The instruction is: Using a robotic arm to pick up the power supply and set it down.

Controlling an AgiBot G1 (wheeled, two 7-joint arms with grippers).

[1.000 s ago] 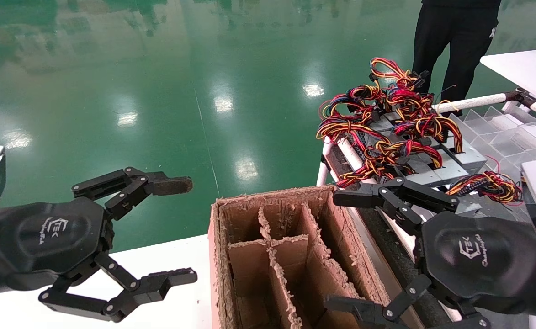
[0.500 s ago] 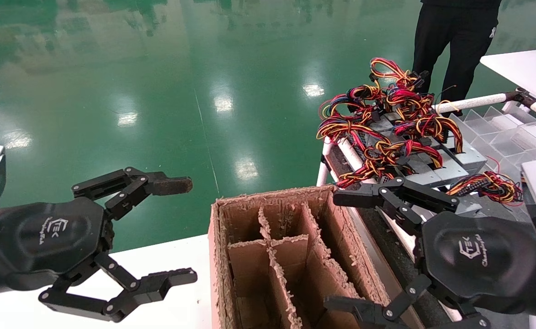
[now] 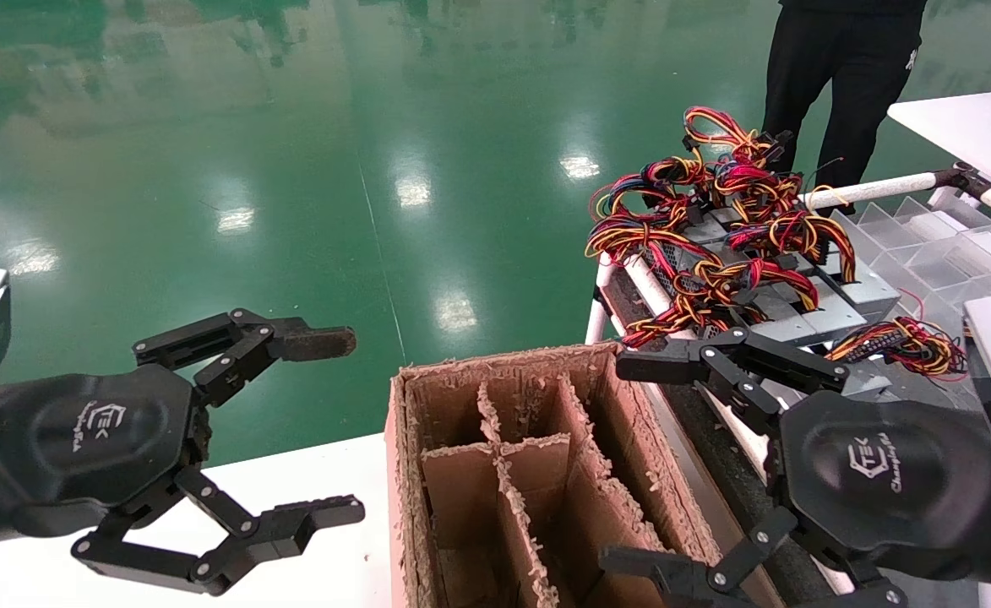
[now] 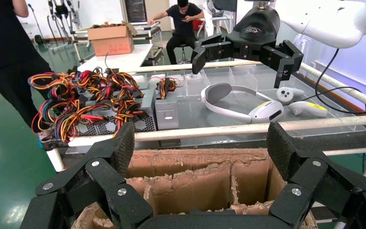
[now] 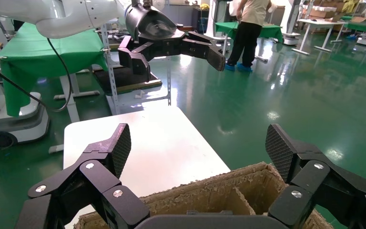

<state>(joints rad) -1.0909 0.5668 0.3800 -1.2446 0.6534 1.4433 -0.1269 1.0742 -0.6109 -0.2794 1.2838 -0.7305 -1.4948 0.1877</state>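
A grey power supply (image 4: 167,113) with a small bunch of red, yellow and black wires (image 3: 901,344) stands apart from a pile of like grey boxes (image 3: 715,245) on the rack at the right. My right gripper (image 3: 626,464) hangs open over the right edge of the cardboard box, short of the power supply and holding nothing. The right wrist view shows its jaws (image 5: 198,148) wide apart above the box. My left gripper (image 3: 330,426) is open and empty over the white table, left of the box. In the left wrist view its jaws (image 4: 201,143) frame the box and the rack.
An open cardboard box (image 3: 495,365) with dividers sits between the grippers on a white table (image 3: 309,481). The rack (image 3: 875,187) has white tube rails and clear compartments (image 3: 926,236). A white headset (image 4: 238,102) lies there. A person (image 3: 841,51) stands behind.
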